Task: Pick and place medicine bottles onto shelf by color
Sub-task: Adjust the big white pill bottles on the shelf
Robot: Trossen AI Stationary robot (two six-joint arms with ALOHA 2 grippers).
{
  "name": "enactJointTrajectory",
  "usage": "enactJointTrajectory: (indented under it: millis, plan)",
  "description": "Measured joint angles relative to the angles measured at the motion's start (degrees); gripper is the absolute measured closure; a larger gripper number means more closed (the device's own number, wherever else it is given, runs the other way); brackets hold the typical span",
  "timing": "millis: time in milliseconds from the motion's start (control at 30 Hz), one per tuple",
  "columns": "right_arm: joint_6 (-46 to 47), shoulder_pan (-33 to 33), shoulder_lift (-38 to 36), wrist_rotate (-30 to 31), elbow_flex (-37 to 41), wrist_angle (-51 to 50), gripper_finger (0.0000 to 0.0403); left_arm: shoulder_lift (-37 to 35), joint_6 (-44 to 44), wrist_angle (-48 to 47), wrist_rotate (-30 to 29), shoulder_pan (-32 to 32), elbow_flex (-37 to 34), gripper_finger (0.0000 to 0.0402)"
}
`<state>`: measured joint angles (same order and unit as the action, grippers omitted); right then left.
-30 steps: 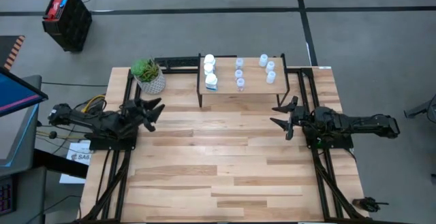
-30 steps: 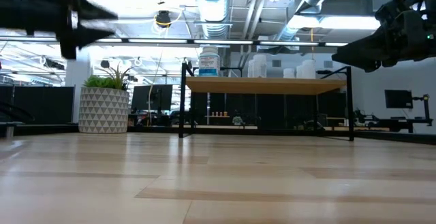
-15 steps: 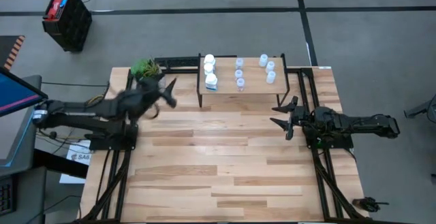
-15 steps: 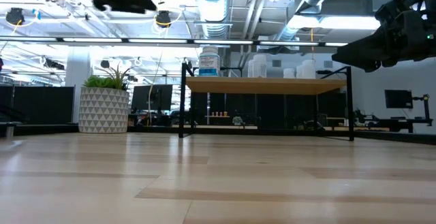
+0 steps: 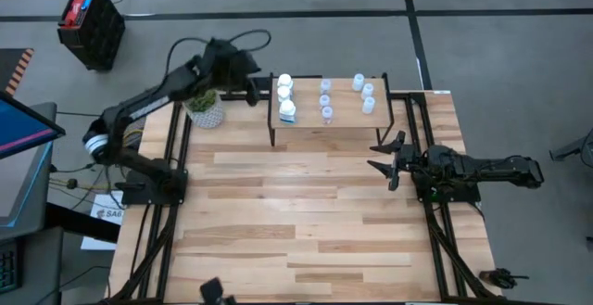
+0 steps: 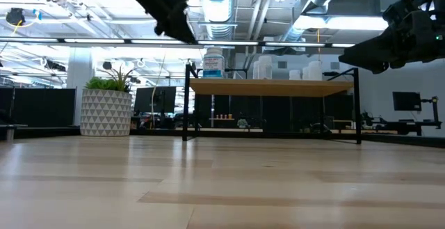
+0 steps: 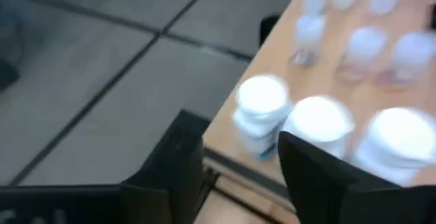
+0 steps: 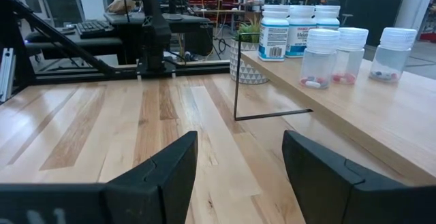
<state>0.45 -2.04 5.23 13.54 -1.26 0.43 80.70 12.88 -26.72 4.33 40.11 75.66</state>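
Note:
The shelf (image 5: pixel 343 121) stands at the table's far edge. Three white bottles (image 5: pixel 285 94) stand in a column at its left end. Several translucent bottles (image 5: pixel 326 99) stand in two columns to their right. My left gripper (image 5: pixel 258 89) is open and empty, raised beside the shelf's left end, level with the white bottles (image 7: pixel 262 105); it touches nothing. My right gripper (image 5: pixel 387 159) is open and empty, above the table in front of the shelf's right end. The right wrist view shows the shelf (image 8: pixel 354 115) and the bottles (image 8: pixel 321 57) from the side.
A white patterned plant pot (image 5: pixel 206 112) stands left of the shelf, partly under my left arm. A black crate (image 5: pixel 91 25) sits on the floor beyond the table. A screen (image 5: pixel 18 129) stands off the left edge. Bare planks (image 5: pixel 296 222) lie in front of the shelf.
My left gripper has risen from above the table's left side and swung toward the far edge, passing over the plant pot to the shelf's left end beside the white bottles. It stays open. The bottles stand as before.

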Motion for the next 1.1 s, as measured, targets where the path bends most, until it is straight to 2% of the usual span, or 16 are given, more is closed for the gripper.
enactJointTrajectory:
  millis: [233, 300, 500, 667, 1100]
  plan:
    - [0.01, -0.01, -0.02, 0.00, 0.00, -0.01, 0.0164, 7.96, 1.30, -3.42, 0.63, -0.52, 4.23, 0.0365]
    - [0.02, 0.00, -0.01, 0.00, 0.00, -0.01, 0.0164, 8.91, 1.30, -3.59, 0.43, -0.89, 4.51, 0.0391]
    - [0.02, 0.00, -0.01, 0.00, 0.00, -0.02, 0.0164, 9.32, 1.06, -6.43, -0.50, -1.22, 5.97, 0.0393]
    - [0.02, 0.00, -0.02, 0.00, 0.00, -0.02, 0.0164, 9.36, 1.06, -10.07, 0.98, -1.51, 6.75, 0.0400]
    - [0.04, 0.00, 0.00, 0.00, 0.00, -0.02, 0.0164, 11.33, 1.03, -5.54, -0.32, -5.47, 6.71, 0.0401]
